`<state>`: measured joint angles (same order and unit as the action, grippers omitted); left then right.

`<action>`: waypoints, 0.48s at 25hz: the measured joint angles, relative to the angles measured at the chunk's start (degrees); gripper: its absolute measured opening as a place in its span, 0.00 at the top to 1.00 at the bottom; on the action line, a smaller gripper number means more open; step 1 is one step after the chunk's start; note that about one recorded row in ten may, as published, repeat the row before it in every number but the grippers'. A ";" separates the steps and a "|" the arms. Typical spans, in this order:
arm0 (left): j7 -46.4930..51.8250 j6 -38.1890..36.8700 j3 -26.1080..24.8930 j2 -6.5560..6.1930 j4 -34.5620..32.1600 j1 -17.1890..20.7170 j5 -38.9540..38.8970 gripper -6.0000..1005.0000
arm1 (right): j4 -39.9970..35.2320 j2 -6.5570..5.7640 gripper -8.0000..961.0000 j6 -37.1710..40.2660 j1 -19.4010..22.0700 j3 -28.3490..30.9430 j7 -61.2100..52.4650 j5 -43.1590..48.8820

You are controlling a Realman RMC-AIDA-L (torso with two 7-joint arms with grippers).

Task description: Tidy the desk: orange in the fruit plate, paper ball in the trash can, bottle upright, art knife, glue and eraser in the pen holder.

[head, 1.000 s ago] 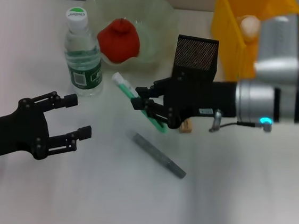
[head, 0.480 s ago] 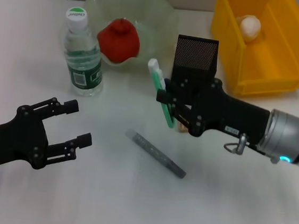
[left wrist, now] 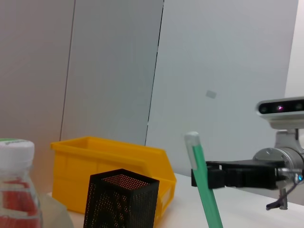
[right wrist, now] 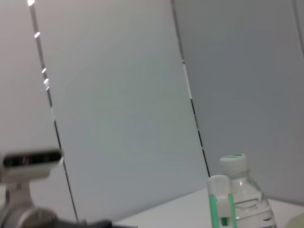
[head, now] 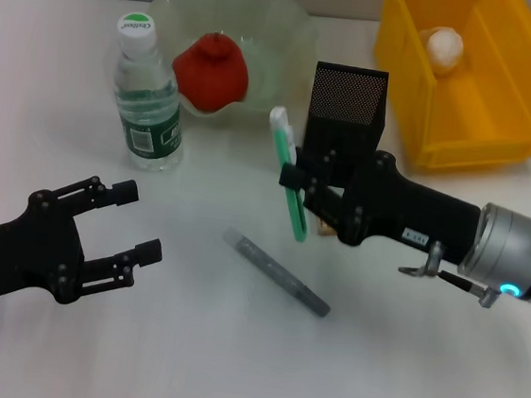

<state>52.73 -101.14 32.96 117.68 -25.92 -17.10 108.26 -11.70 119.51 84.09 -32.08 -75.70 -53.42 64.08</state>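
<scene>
Head view: your right end effector (head: 302,195) is clamped on the glue (head: 287,171).
Glue axis: near upright.
Pen holder (head: 347,108): just behind.
Left end effector (head: 135,221): spread wide, empty.

Bottle (head: 148,96) stands upright on tabletop (head: 184,343), far left. Fruit plate (head: 264,28) behind and right of bottle, orange (head: 211,70) in it. Pen holder (head: 347,108) right of plate. Trash can (head: 485,99) at far right, paper ball (head: 444,47) inside. Glue (head: 288,168) held tilted in right tool (head: 303,189), just left of pen holder, above tabletop. Art knife (head: 277,274) lies on tabletop in front of glue. Left tool (head: 130,223) at near left, in front of bottle.
</scene>
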 joint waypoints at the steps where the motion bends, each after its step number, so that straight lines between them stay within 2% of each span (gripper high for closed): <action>1: 0.00 -0.08 0.00 0.00 0.00 0.00 0.01 0.22 | -0.02 -0.09 0.82 -0.11 -0.33 0.05 -4.29 0.00; 4: 0.00 -0.36 0.00 -0.05 0.00 0.06 0.02 0.22 | -0.33 -0.52 0.82 -0.79 -1.16 -0.16 -20.43 0.41; 6: 0.00 -0.39 0.00 -0.15 0.00 0.15 0.02 0.22 | -0.27 -1.67 0.82 -1.32 -1.69 -0.26 -32.29 1.22; 10: 0.00 -0.39 0.00 -0.31 0.00 0.16 0.14 0.22 | -0.73 -2.19 0.82 -2.14 -2.69 0.02 -42.06 4.88; 12: 0.00 -0.39 0.00 -0.31 0.00 0.16 0.15 0.22 | -0.74 -2.33 0.82 -2.16 -3.03 -0.02 -43.43 5.23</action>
<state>52.73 -101.53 32.96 117.37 -25.93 -16.94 108.41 -12.45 117.18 81.93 -35.10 -75.72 -96.85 69.32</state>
